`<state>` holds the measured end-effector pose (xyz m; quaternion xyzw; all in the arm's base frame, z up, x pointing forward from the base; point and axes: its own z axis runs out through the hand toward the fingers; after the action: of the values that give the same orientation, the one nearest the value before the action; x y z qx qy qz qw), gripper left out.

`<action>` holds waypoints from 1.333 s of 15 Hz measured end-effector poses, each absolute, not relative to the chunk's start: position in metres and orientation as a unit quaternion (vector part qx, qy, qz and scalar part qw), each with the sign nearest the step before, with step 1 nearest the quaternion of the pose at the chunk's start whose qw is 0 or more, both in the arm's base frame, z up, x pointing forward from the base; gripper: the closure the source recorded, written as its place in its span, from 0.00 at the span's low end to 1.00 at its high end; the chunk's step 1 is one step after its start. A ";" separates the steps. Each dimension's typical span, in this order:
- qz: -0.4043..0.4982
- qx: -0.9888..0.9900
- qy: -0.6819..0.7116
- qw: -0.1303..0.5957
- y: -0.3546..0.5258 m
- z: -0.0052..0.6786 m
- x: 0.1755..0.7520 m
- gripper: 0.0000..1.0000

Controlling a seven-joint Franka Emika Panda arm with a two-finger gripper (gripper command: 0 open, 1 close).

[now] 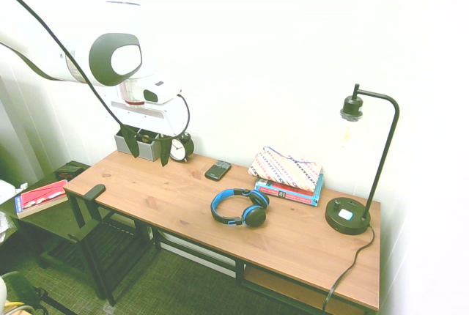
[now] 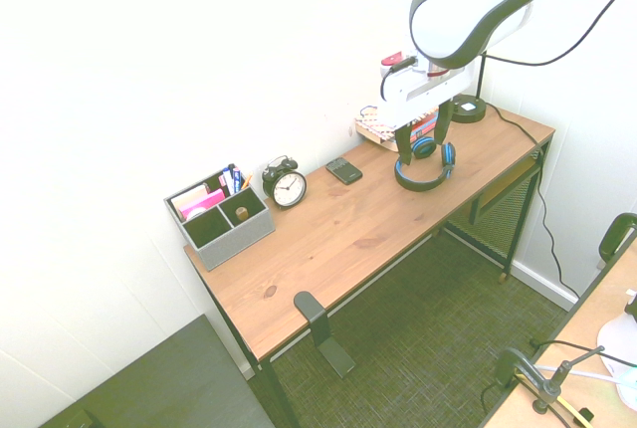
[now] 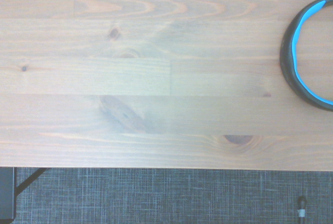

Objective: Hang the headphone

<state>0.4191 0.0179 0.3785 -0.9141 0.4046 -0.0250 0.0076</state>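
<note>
The headphone (image 1: 239, 207) lies flat on the wooden desk (image 1: 168, 201), its blue band curved toward the organiser end and its black ear cups toward the lamp end. It also shows in the second exterior view as the headphone (image 2: 425, 165). In the wrist view only an arc of the headphone's band (image 3: 289, 62) enters from one side. My gripper (image 1: 147, 143) hangs open and empty well above the desk, some way from the headphone toward the organiser end. The gripper (image 2: 423, 131) overlaps the headphone only in the picture there.
A black hook (image 1: 94, 192) sticks out at the desk's end, seen again as the hook (image 2: 317, 317). Along the wall stand a grey organiser (image 2: 219, 217), an alarm clock (image 2: 287, 184), a phone (image 1: 218, 170), books with a patterned pouch (image 1: 287, 170) and a black lamp (image 1: 349, 215).
</note>
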 end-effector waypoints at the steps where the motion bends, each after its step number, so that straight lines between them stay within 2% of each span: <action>1: -0.024 -0.914 0.405 0.007 0.018 0.378 0.419 0.00; 6: -0.046 -0.924 0.380 -0.004 -0.013 0.367 0.441 0.00; 16: -0.074 -0.956 0.283 -0.035 -0.043 0.225 0.521 0.00; 17: -0.078 -0.955 0.283 -0.039 -0.047 0.216 0.526 1.00; 20: -0.083 -0.954 0.285 -0.045 -0.053 0.194 0.534 1.00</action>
<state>0.5338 -0.0529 0.1944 -0.9539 0.2849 -0.0831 -0.0455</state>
